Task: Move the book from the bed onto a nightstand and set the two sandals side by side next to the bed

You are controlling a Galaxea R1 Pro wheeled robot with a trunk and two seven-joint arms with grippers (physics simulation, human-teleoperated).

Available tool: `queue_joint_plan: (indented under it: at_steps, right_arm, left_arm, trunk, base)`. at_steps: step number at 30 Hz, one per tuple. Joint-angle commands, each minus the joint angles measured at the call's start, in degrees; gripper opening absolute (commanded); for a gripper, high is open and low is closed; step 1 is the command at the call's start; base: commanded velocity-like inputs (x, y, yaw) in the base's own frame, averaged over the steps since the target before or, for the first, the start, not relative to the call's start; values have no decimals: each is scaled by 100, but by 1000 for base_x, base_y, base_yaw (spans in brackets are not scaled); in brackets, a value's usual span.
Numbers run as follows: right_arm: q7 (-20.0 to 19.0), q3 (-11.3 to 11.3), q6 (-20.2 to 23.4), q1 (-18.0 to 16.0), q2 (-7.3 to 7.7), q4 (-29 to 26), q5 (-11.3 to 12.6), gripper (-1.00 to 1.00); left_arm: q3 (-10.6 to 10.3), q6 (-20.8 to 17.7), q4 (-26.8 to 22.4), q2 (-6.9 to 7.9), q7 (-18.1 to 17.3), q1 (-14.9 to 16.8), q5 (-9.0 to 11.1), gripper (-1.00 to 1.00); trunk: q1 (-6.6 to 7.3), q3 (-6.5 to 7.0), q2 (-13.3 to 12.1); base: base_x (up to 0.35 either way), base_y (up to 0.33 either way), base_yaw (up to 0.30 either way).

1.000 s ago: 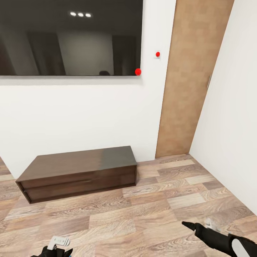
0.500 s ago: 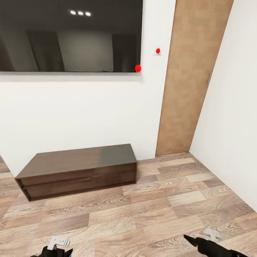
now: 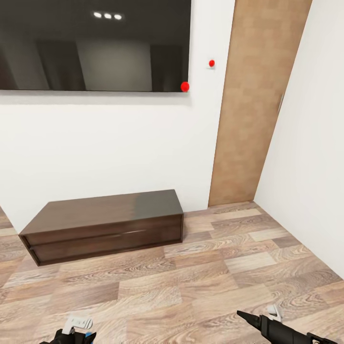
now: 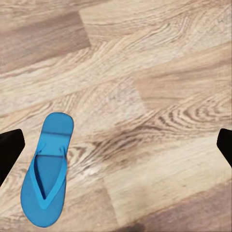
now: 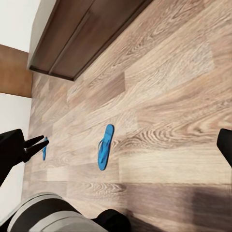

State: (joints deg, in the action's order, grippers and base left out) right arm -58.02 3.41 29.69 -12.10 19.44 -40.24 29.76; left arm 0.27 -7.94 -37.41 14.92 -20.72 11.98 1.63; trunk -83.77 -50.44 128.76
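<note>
The robot faces a white wall in the bedroom. A big dark screen hangs in the upper left of the head view, with a small red dot at its lower right corner and another red dot on the wall just beside it. A tall brown wooden door stands at the upper right. A long low dark-wood cabinet sits on the wood-plank floor against the wall, left of the middle. At the bottom left edge of the head view peeks the left gripper, with a bit of white and blue by it. At the bottom right is the right gripper, dark and pointed. In the left wrist view, one blue sandal lies flat on the floor at the lower left of the frame, strap side up, and the two dark fingers sit far apart at the sides, so this gripper is wide open and holds nothing. In the right wrist view, a blue sandal lies on the floor in the middle of the frame, well apart from the cabinet at the top, and a second bit of blue shows at the left. The right gripper's fingers are spread wide too, with nothing between them.
</note>
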Motion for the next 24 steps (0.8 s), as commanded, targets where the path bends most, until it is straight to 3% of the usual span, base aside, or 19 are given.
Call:
queue_joint_plan:
  at_steps: [1,9,18,21,24]
  right_arm:
    - [-5,2,45,-3,0,0,37,100]
    - [8,2,37,-3,-10,40,30,100]
    - [15,2,36,-3,-10,43,30,100]
    - [14,2,36,-3,-10,43,30,100]
    - [11,2,36,-3,-10,43,30,100]
  left_arm:
    - [4,-44,-10,5,-19,0,19,100]
    - [21,-41,-12,-14,-12,2,21,100]
    - [326,-38,-12,31,-12,0,10,100]
    - [374,-33,-10,135,-19,2,9,100]
    - [434,-31,0,418,-54,0,36,100]
  trunk:
    - [-22,-24,44]
    - [-197,-168,365]
    - [-395,-329,726]
    - [-461,-383,846]
    - [-461,-383,846]
  base:
    - [0,0,0]
    - [0,0,0]
    - [0,0,0]
    - [0,0,0]
    - [0,0,0]
